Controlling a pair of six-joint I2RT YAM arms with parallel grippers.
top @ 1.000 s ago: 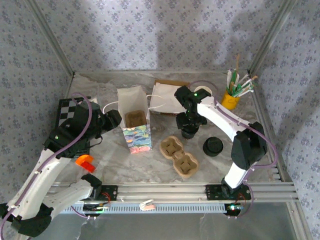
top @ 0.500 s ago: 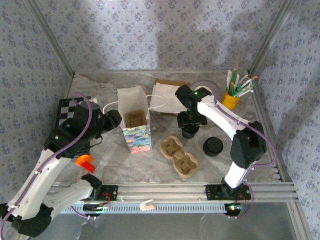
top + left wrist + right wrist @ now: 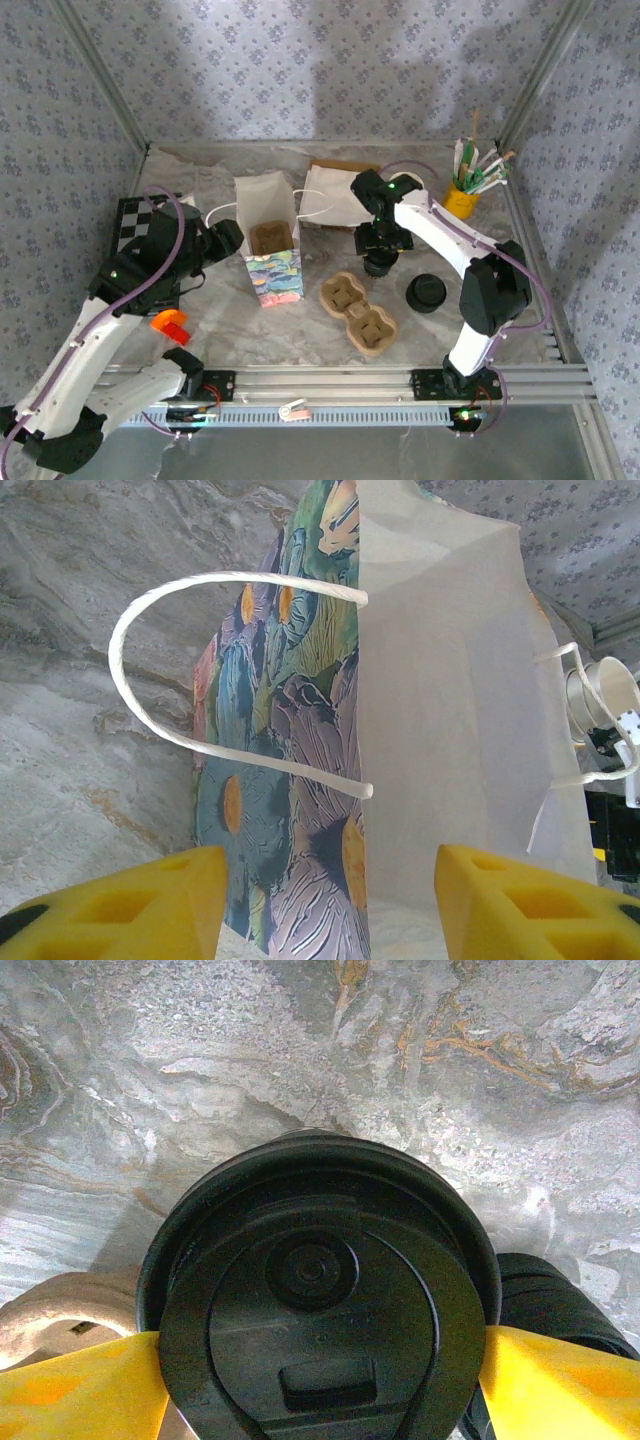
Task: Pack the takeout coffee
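**Desk:** Two hands to report. Where is your right one?

**Me:** My right hand (image 3: 378, 258) hangs over the takeout coffee (image 3: 315, 1300). The cup stands upright on the worktop (image 3: 250, 1080), just beyond the pulp tray (image 3: 358, 313) and in neither hollow. From overhead my own arm covers most of the cup. The wrist camera gives me the round black lid full on, with a yellow finger (image 3: 80, 1380) at each side of it, spread wide.

**Desk:** Gripping it?

**Me:** I cannot tell. The lid's rim hides the inner edge of both fingers, so I can't see whether they touch the cup.

**Desk:** Anything close by?

**Me:** The low black lid piece (image 3: 426, 293) lies to the right of the coffee, apart from it when seen from overhead. At the wrist it shows just above the right finger.

**Desk:** And the left?

**Me:** My left hand (image 3: 325, 910) is open and holds nothing, fingers well apart, facing the paper bag (image 3: 440, 680). That camera gives me the bag's floral side and a white cord handle (image 3: 150, 710). Overhead I look into its open mouth, where a brown piece (image 3: 270, 238) sits.
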